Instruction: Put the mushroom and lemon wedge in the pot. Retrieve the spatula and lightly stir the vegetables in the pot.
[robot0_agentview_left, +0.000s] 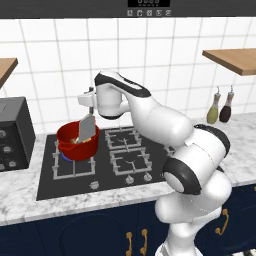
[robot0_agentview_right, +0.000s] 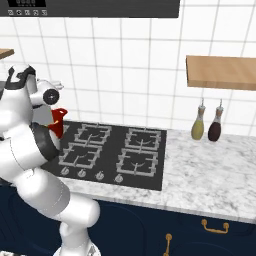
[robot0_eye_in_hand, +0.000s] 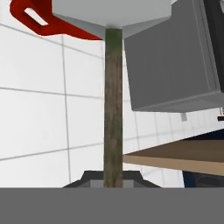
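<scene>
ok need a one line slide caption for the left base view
Gripper holds the spatula blade-down in the red pot on the stove's back-left burner.

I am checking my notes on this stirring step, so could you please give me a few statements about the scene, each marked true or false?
1. The gripper holds the spatula by its handle. True.
2. The spatula's blade hangs over the pot. True.
3. The pot stands on the right front burner. False: in the left base view it stands on a left burner of the stove.
4. Two bottles stand on the counter right of the stove. True.
5. The pot is blue. False: it is glossy red.
</scene>
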